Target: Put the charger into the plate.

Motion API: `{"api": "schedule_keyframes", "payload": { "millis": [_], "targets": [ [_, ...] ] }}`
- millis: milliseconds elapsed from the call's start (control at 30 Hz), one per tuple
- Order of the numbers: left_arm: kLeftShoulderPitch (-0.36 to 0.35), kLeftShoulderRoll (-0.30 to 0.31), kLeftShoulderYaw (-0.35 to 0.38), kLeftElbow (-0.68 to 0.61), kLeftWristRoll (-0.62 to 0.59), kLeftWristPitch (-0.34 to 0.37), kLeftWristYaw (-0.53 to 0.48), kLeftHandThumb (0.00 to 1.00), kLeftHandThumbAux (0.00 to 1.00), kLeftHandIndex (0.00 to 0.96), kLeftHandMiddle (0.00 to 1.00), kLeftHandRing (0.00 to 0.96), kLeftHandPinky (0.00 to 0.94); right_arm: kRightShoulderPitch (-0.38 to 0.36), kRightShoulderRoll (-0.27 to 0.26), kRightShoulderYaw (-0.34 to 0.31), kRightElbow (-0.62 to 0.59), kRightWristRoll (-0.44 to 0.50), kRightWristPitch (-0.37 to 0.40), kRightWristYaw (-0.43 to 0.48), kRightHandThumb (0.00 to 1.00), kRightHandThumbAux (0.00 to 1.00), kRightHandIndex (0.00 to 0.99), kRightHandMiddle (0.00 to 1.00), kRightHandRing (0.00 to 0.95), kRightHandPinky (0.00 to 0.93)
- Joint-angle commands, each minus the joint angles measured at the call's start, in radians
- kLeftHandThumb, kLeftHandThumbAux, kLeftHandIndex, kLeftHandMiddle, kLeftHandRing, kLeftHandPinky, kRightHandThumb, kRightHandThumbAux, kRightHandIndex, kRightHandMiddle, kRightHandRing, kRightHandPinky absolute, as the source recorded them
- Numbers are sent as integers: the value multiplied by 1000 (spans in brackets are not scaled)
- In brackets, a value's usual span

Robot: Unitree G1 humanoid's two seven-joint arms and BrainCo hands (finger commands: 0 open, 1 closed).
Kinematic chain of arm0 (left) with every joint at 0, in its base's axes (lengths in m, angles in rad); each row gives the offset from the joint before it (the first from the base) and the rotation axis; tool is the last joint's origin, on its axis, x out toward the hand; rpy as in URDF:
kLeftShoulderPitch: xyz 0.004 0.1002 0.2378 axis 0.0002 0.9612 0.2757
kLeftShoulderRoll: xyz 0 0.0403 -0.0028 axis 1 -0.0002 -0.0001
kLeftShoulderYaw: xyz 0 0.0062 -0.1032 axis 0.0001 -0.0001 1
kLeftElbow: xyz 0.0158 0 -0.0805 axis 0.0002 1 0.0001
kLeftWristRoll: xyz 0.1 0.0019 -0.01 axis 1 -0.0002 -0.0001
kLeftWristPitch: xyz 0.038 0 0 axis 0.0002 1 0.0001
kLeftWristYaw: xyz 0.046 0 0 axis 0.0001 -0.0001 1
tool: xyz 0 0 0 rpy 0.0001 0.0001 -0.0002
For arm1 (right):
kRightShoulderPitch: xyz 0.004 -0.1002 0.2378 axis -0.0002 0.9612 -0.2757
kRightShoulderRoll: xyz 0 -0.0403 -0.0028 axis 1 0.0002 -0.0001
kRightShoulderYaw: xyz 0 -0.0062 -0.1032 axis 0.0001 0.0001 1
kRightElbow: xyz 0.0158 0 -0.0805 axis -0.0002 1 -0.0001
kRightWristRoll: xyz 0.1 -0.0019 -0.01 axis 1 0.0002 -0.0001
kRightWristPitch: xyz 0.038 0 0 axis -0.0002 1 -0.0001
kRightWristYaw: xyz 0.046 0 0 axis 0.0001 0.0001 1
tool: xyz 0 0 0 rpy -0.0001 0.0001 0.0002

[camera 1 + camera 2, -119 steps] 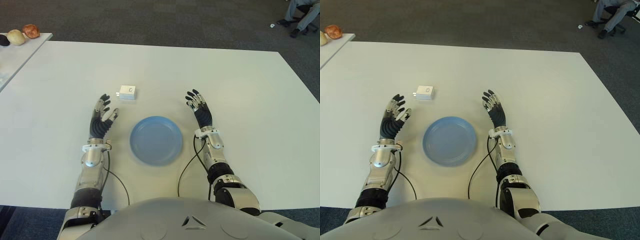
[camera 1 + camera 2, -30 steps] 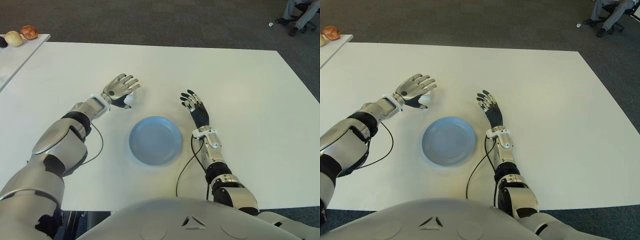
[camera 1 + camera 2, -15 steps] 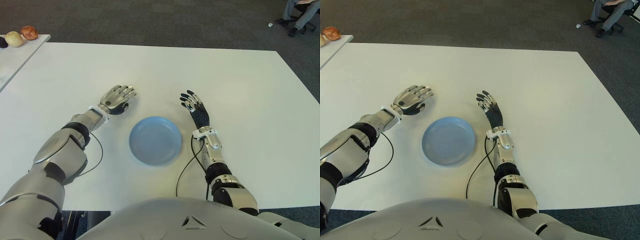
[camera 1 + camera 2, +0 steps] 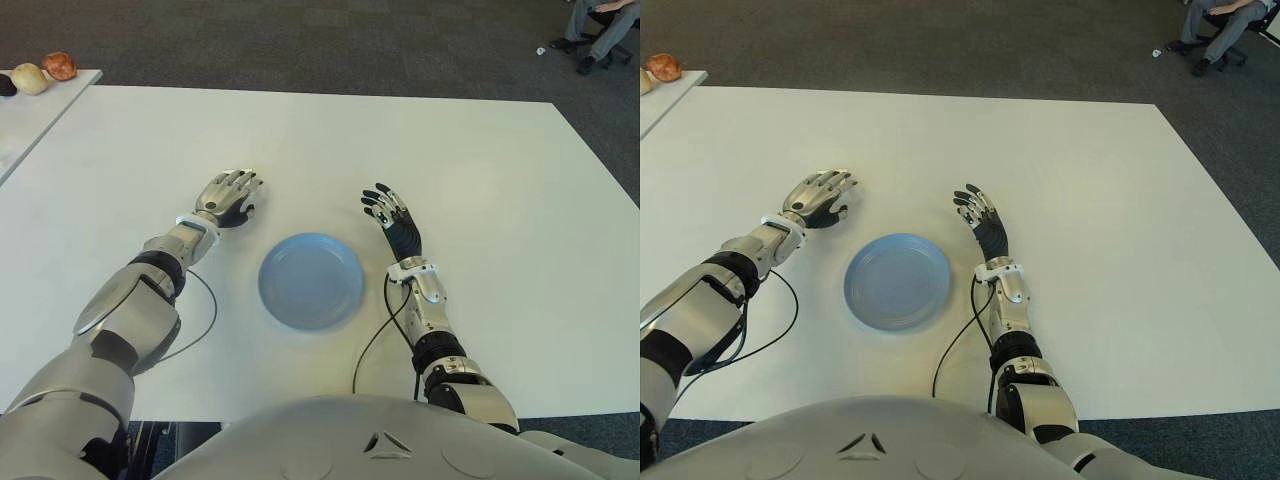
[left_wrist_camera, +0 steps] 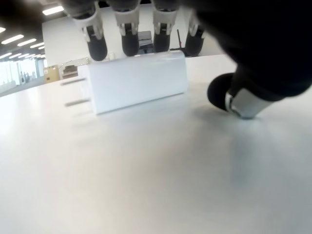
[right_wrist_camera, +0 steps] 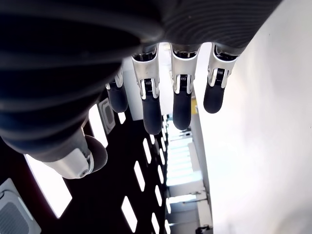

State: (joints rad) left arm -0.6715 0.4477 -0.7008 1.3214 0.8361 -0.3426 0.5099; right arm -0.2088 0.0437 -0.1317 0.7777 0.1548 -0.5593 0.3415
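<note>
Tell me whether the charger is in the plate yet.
Not yet: the charger lies on the table under the left hand; the plate is empty.

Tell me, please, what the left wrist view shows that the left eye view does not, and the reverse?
Only the left wrist view shows the white charger, lying on the table with its prongs out, the fingertips over its far edge and the thumb beside it; no firm grasp shows. Only the left eye view shows the empty blue plate, the open right hand to its right, and how the left hand covers the charger. Both show the white table and the left hand.
</note>
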Motion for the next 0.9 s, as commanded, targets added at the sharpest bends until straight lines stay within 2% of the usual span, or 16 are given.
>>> {"api": "schedule_keyframes", "payload": {
  "millis": [33,267,567,767,900],
  "targets": [
    [77,-19,4,35,-11,8,-109,56,458,0,0,0,57,115,-5,-6,45,8,58,-4,18,581,135,259,220,199],
    [79,-22,21,37,-31,24,-137,49,457,0,0,0,51,131,-2,0,14,2,63,-16,16,595,134,264,228,212],
    [105,-33,78,39,-89,45,-189,24,437,0,0,0,73,144,-3,6,-15,4,76,-15,21,598,137,271,237,217],
    [126,-33,100,34,-111,32,-202,3,418,0,0,0,86,153,1,11,-30,6,74,-15,24,603,140,277,246,228],
    [134,-29,123,24,-142,6,-245,0,408,0,0,3,87,157,4,13,-40,6,73,-20,22,605,143,281,250,229]
  ]
}}
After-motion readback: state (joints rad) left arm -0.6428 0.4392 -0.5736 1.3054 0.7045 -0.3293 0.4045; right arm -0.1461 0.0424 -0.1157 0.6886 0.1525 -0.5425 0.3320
